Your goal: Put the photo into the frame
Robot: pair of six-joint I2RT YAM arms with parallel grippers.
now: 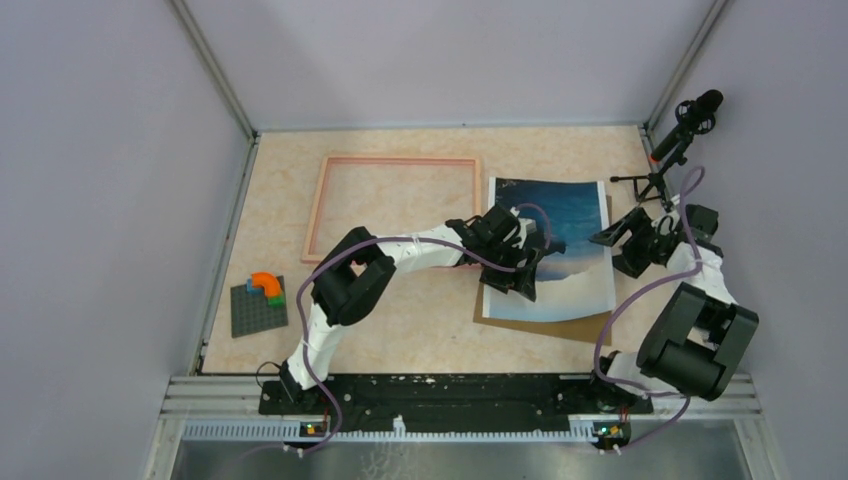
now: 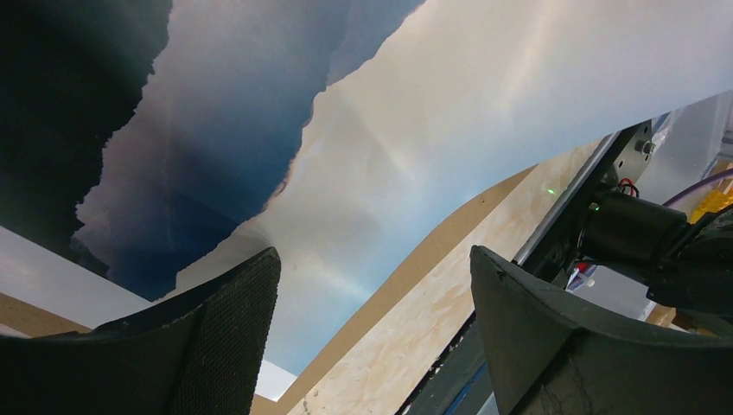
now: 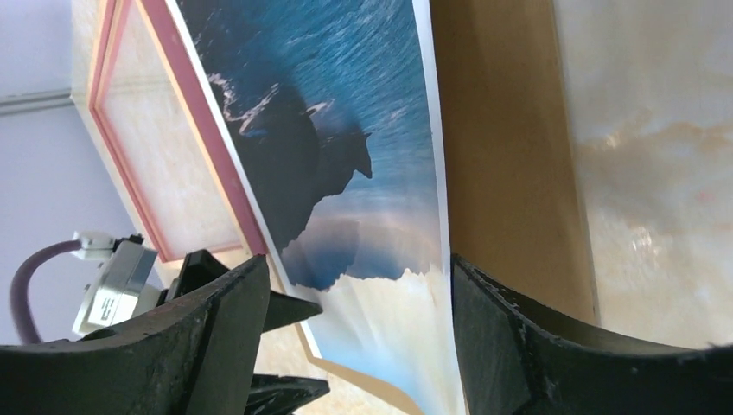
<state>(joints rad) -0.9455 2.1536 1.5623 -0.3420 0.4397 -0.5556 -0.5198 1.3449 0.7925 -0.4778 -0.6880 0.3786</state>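
- Beneath everything: the tabletop (image 1: 420,330), pale and marbled, walled on three sides.
- Toward the far left: the frame (image 1: 400,158), lying flat, with bare tabletop showing through its opening.
- Just beside the frame's right rail, outside it: the photo (image 1: 575,215), picture side up, blue sea at the far end and white clouds at the near end.
- In the left wrist view, near edge of the photo bowed upward rather than flat.
- Under the photo: a brown backing board (image 1: 545,328), sticking out along the near edge and, in the right wrist view, along the right side.
- Stretched across from the left base: the left claw (image 2: 375,259), over the photo's near-left part, jaws spread wide and released, gripping nothing. Cannot tell whether either finger touches the print.
- At the photo's right edge: the right claw (image 3: 359,268), likewise spread and released, the print and board visible between its fingers.
- Near the left wall: a grey baseplate (image 1: 252,315), well apart from the frame.
- On that plate's far corner: a small stack of coloured bricks (image 1: 268,287), orange on top.
- In the far right corner: a black microphone (image 1: 695,112) on a stand.
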